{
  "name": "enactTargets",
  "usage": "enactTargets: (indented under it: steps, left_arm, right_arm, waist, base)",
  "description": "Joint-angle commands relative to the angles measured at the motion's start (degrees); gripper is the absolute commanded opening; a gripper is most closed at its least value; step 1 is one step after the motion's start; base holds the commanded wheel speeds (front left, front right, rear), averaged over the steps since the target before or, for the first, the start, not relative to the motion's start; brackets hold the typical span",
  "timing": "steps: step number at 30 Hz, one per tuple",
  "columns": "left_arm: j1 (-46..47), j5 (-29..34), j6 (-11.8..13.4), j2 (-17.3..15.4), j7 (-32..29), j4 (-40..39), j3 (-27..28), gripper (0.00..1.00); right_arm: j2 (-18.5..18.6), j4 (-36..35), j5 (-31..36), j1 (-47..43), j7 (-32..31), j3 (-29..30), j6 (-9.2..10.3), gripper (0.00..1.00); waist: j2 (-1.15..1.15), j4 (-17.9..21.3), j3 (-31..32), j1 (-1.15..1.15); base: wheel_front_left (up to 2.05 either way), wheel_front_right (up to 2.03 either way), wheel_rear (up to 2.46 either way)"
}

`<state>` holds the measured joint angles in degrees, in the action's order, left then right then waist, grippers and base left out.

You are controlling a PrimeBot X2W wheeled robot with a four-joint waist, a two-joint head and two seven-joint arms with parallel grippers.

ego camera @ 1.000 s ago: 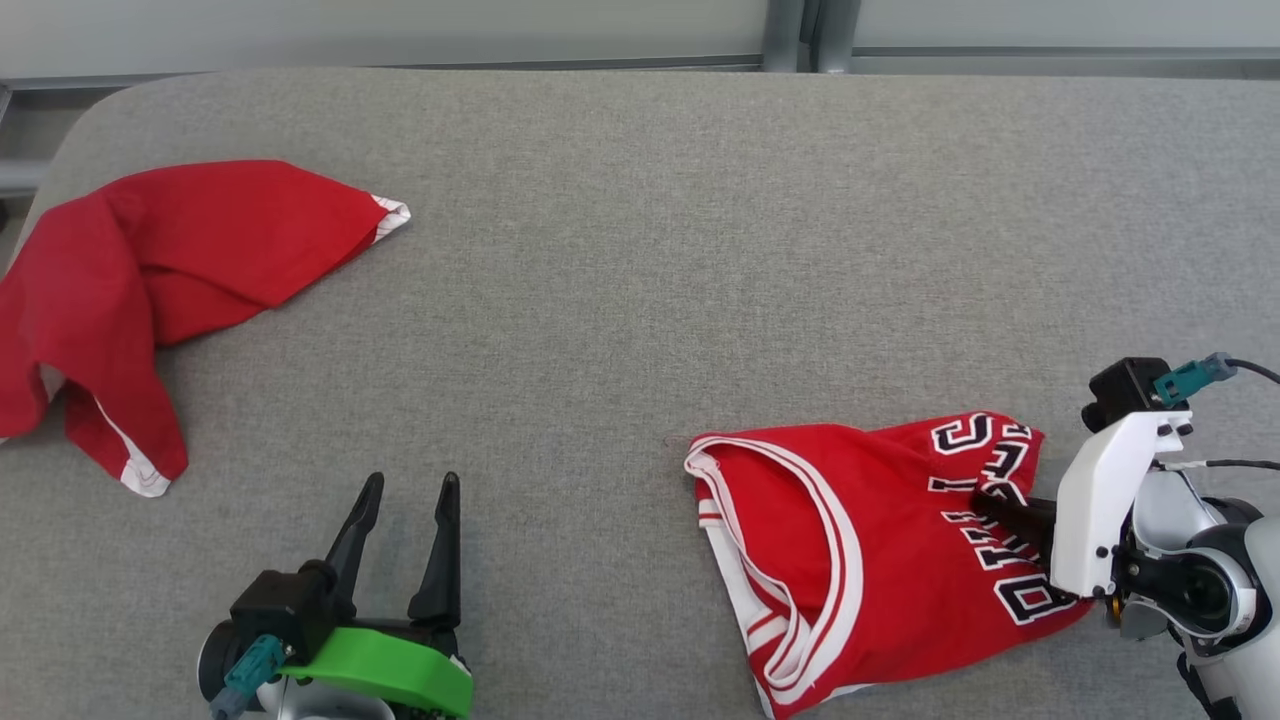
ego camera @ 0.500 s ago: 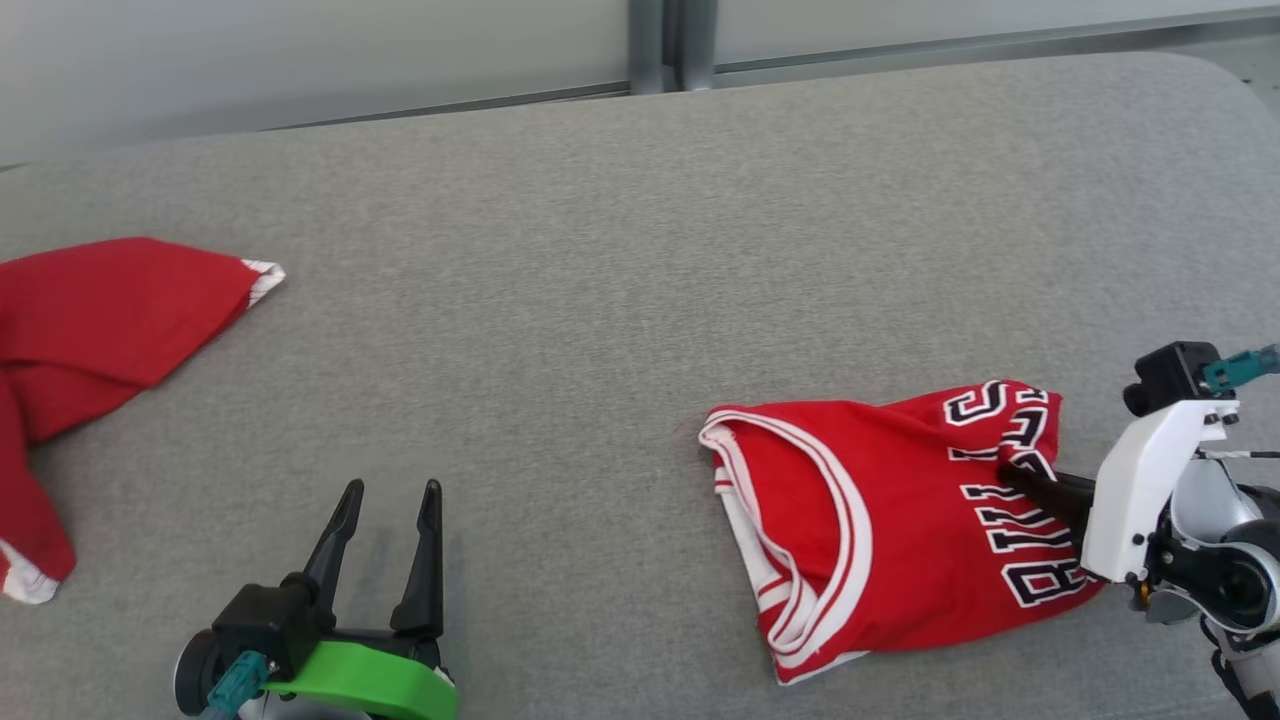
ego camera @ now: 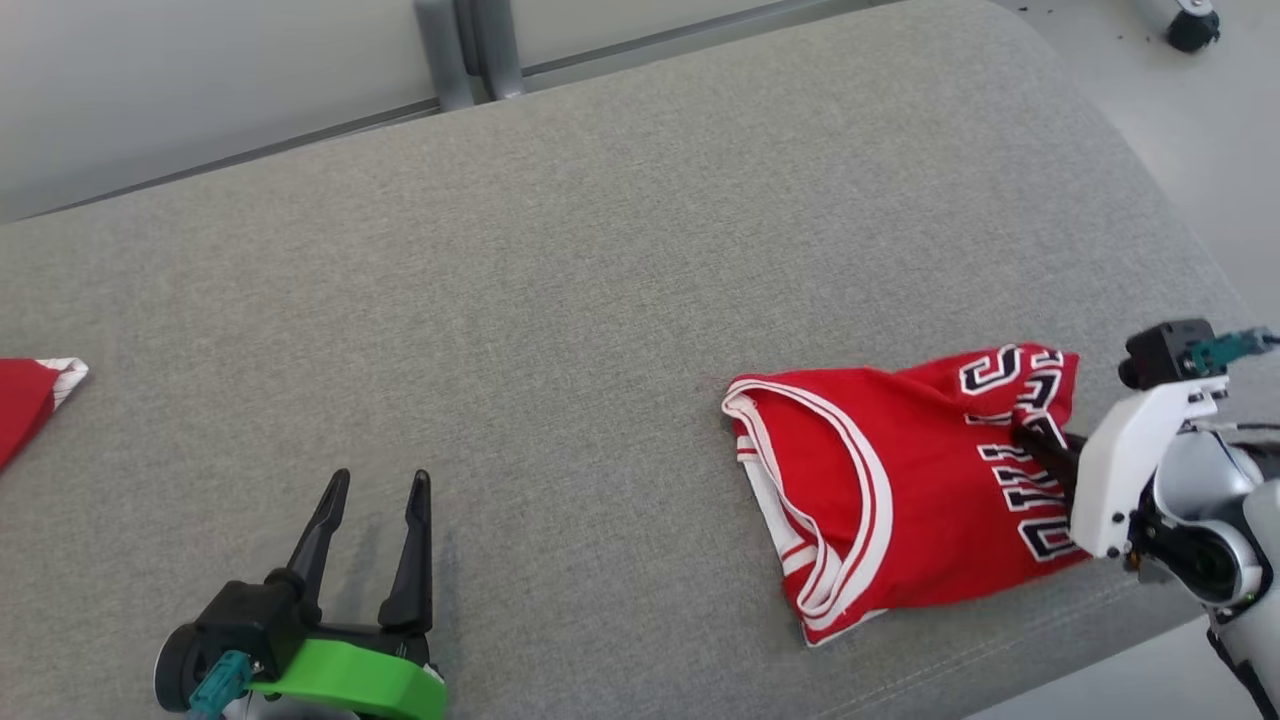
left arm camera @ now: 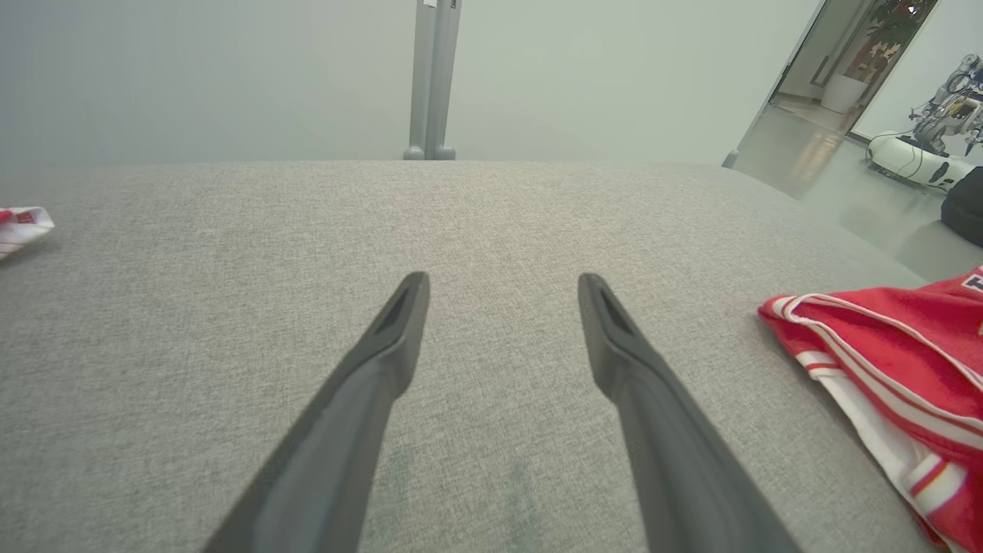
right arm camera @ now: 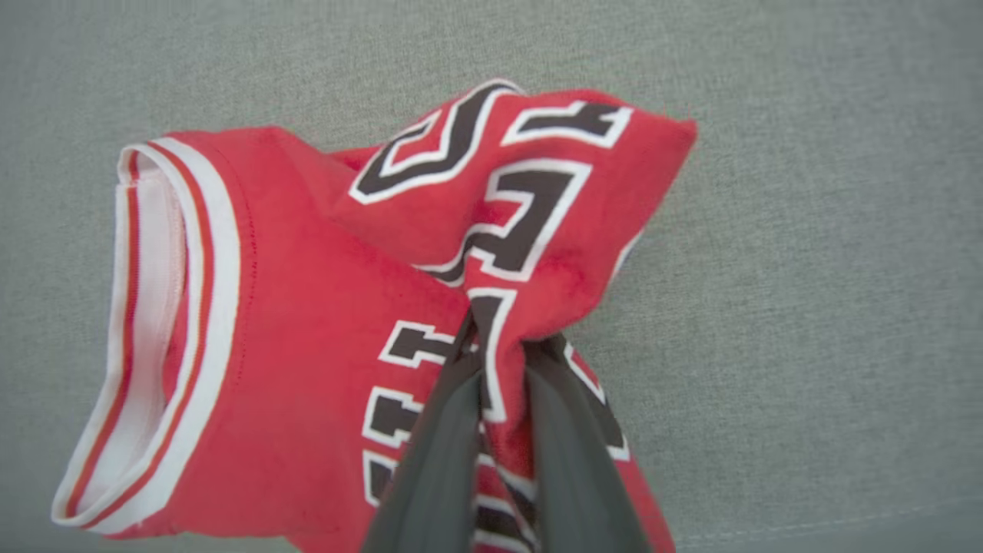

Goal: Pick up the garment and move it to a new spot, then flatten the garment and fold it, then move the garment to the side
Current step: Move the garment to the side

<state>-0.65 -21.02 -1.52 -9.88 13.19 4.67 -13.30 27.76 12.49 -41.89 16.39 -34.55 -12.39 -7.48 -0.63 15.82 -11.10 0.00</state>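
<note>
- Two grippers are in play, and the right gripper (ego camera: 1040,448) has the action: its dark fingers are pinched together on a bunched fold of the jersey (ego camera: 900,500).
- Up close from the right wrist, the right gripper (right arm camera: 499,342) bites right in the black-and-white lettering, and the cloth puckers up into a ridge at the fingertips.
- The jersey (right arm camera: 307,307) lies on the grey surface (ego camera: 600,250), over on the robot's right and near the front edge. Most of it looks to be resting there; only the pinched part appears raised.
- Here is the key relation: the jersey's long axis runs left-right across the head view. The grip sits at its right end, and the striped trim opening (ego camera: 800,500) is at the far left end.
- So nearly all the cloth lies to the left of the closed jaws, towards the middle of the surface.
- The left gripper (ego camera: 375,480) sits low on the left with its jaws wide apart and nothing between them, well apart from the jersey.
- From the left wrist, the left gripper (left arm camera: 503,280) points across bare grey, with the jersey (left arm camera: 906,361) off to its right.
- Another red cloth (ego camera: 25,395) peeks in at the far left edge, well clear of both grippers.
- My read: this is the pick-up step and the right arm owns it. A lift from this end should let the body trail left, so a carry towards open grey looks the natural line.
- One risk is that a single-fold pinch may slip as the weight comes on.
</note>
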Motion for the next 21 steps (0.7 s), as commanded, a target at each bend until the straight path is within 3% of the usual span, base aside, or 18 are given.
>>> enactTargets:
  steps: [1,12,21]
  left_arm:
    - [0.01,0.46,0.19,-0.72,-0.13,-0.39,0.22,1.00]
    - [3.27,0.84,0.47,-0.38,0.06,-1.22,-0.39,1.00]
    - [5.41,1.55,0.73,-2.72,-1.38,-2.42,0.15,1.00]
  right_arm:
    - [0.55,0.59,1.13,3.19,1.06,-1.42,-0.02,0.00]
    - [5.93,7.31,6.90,23.44,2.11,-8.22,-0.01,0.00]
    - [9.14,20.49,9.06,32.38,6.87,-3.85,-0.01,0.00]
  waist:
    - [0.63,1.52,-2.12,0.00]
    - [0.63,-2.18,-8.58,0.00]
    - [0.63,-4.69,-12.84,0.00]
  base:
    - [0.00,0.00,0.00]
    - [0.00,0.00,0.00]
    - [0.00,0.00,0.00]
